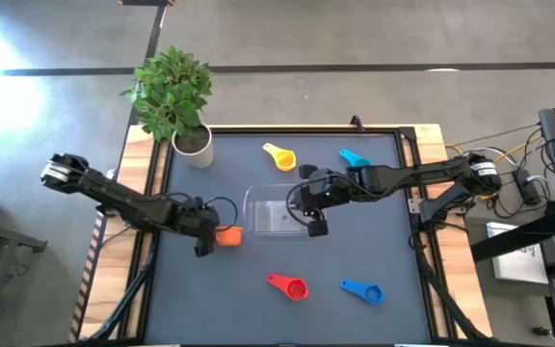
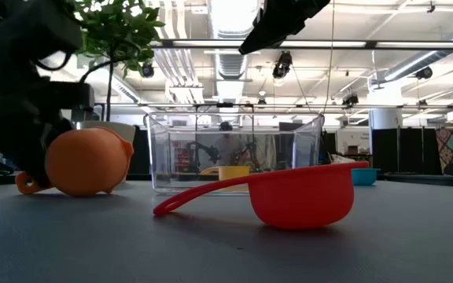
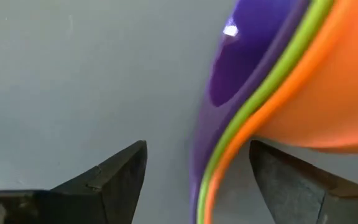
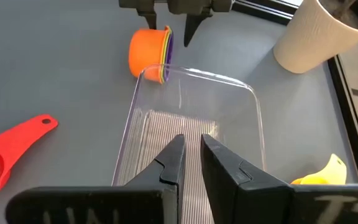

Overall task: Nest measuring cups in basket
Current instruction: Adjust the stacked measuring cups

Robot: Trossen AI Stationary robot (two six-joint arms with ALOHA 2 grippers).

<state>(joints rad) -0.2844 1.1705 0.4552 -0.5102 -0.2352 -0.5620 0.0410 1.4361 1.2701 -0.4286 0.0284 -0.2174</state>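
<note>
A nested stack of measuring cups, orange (image 1: 227,236) outside with green and purple inside (image 3: 241,56), lies on its side on the table just left of the clear basket (image 1: 273,214). My left gripper (image 3: 197,180) is open, one finger on each side of the stack's rim. My right gripper (image 4: 191,155) hovers shut above the basket with nothing in it. Lying apart on the table are a red cup (image 2: 301,196) and a blue cup (image 1: 362,290) near the front edge. A yellow cup (image 1: 279,156) and a light blue cup (image 1: 355,159) lie behind the basket. My left gripper straddles the rim of the cup stack (image 3: 211,180), slanting down from the table's left. A clear gap shows on the purple side. One fingertip (image 3: 272,168) stands right at the orange wall, and I cannot tell whether it touches. The stack rests on the table.
A white plant pot (image 1: 193,145) with a leafy plant stands at the far left corner. The table's raised frame (image 1: 408,145) runs round the grey mat. Bare mat lies between the basket and the red and blue cups.
</note>
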